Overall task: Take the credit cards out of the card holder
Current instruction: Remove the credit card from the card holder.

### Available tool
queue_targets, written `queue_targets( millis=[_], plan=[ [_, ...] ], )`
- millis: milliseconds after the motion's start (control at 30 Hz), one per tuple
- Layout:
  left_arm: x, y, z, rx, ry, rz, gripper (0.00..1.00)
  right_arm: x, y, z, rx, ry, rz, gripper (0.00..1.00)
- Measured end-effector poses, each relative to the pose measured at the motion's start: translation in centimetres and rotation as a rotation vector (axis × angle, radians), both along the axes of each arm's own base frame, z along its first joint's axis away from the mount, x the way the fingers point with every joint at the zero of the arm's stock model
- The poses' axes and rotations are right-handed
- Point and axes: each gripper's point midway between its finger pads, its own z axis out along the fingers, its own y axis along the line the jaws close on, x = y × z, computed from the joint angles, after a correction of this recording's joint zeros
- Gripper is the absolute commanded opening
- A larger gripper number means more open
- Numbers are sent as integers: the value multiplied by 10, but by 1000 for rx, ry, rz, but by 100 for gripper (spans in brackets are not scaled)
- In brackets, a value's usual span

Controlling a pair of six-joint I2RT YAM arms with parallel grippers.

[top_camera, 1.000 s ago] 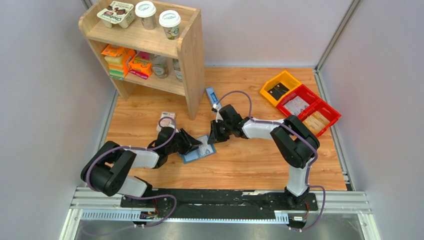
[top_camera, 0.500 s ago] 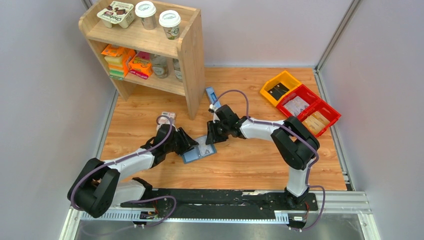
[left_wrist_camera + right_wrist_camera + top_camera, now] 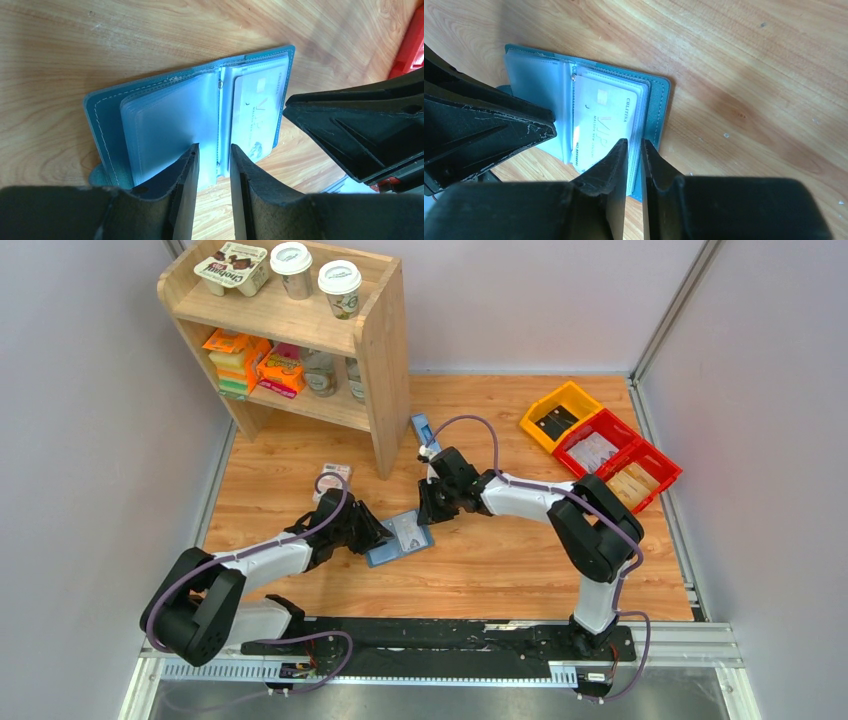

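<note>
The teal card holder [image 3: 400, 538] lies open and flat on the wooden table, pale blue sleeves up. A white credit card [image 3: 604, 116] sits in its right-hand sleeve and also shows in the left wrist view [image 3: 257, 112]. My left gripper [image 3: 214, 147] stands open over the holder's near edge [image 3: 150, 115], one finger on the left sleeves, the spine in the gap. My right gripper [image 3: 634, 142] comes in from the opposite side over the card's outer edge. Its jaws stand a narrow slit apart, with sleeve edges showing through. In the top view the left gripper [image 3: 376, 536] and the right gripper [image 3: 428, 512] flank the holder.
A wooden shelf [image 3: 385, 350] with cups and snack packs stands at the back left. A narrow blue-and-white box [image 3: 421, 428] leans by its foot, and a pink patterned pack [image 3: 332, 478] lies left. Yellow [image 3: 560, 412] and red bins [image 3: 620, 455] sit at the right.
Both pairs of jaws widened briefly, then narrowed back. The left arm stretched out lower and its shoulder swung left. The holder barely shifted.
</note>
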Motion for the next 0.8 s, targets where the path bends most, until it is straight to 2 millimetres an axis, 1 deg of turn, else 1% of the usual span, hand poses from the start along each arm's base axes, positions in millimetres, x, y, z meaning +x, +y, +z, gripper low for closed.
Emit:
queue_targets(
  millis=[267,400,433,500,800],
  plan=[
    [0,0,0,-1,0,-1,37,-2,2,-1,0,0,8,12],
    [0,-1,1,-5,-1,-4,38,-4,3,-7,-4,18,16,9],
    [0,-1,1,-7,-3,-5,39,-5,3,-10,-1,27,18,9],
    [1,-2,2,-13,-9,-6,40,-5,8,-10,22,31,27,9],
    [3,-6,7,-48,-46,-11,48,-7,18,-13,80,39,39,8]
  ],
)
